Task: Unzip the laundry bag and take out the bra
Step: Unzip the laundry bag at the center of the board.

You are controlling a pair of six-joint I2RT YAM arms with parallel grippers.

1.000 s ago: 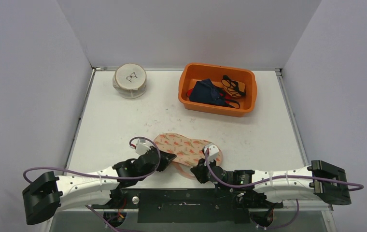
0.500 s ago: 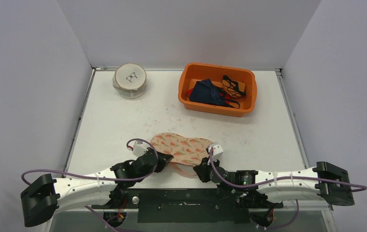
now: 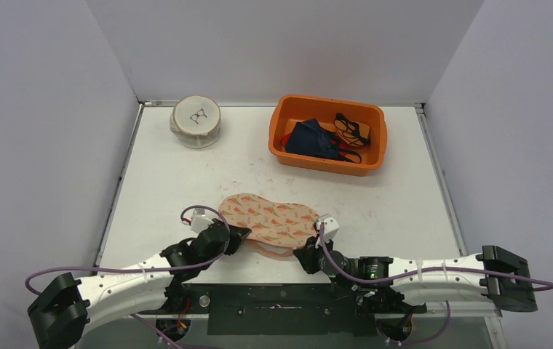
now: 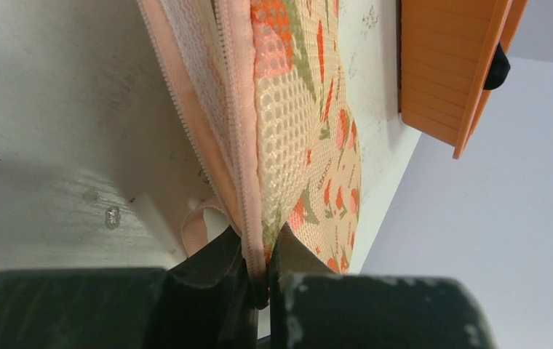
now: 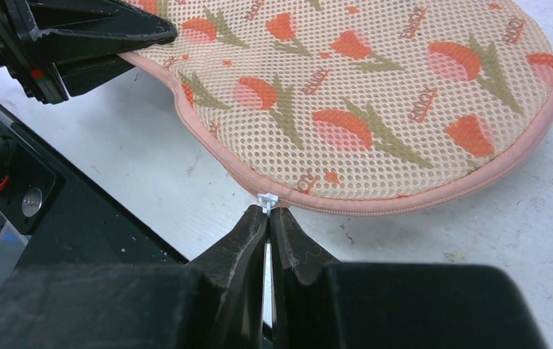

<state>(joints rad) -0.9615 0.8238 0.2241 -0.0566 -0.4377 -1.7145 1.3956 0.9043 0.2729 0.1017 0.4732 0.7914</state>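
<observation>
The left fingers [image 4: 214,263] pinch shut on the pink-trimmed end of the laundry bag [image 3: 270,220]. The right fingers [image 5: 247,238] are closed on its white zipper pull [image 5: 266,199]. The bag lies near the front edge of the bench [image 3: 179,182], its long axis running left to right.

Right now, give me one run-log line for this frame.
phase: unzip | left gripper: shut on laundry bag edge | right gripper: shut on zipper pull | bag contents: not visible
</observation>
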